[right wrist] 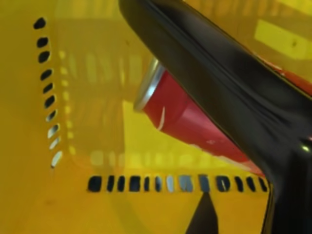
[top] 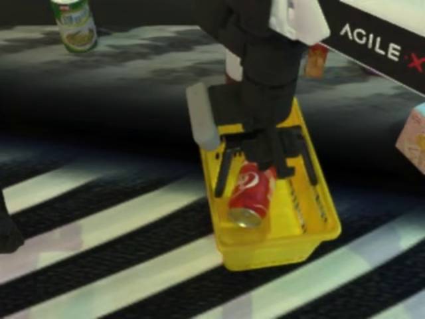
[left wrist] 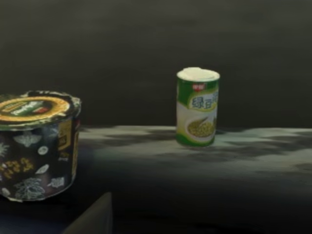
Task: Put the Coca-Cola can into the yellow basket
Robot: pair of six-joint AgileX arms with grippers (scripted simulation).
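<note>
The red Coca-Cola can [top: 254, 191] lies tilted on its side inside the yellow basket [top: 324, 219], silver top toward the basket's near wall. My right gripper [top: 269, 161] hangs low over the basket's far half, just behind the can's base. In the right wrist view the Coca-Cola can [right wrist: 180, 114] rests on the yellow basket floor [right wrist: 83, 204] behind my gripper's black finger. The other dark fingertip [right wrist: 204, 217] shows, apart from the can, so the gripper is open. My left arm [top: 6, 232] is parked at the left edge of the table, its gripper open.
A green-and-white can [top: 74, 23] stands at the back left. In the left wrist view it [left wrist: 197, 107] stands beside a dark noodle cup [left wrist: 36, 144]. The grey block [top: 202, 114] by the basket's far left corner is the wrist camera on my right arm. A pink box [top: 413, 139] sits at the right edge.
</note>
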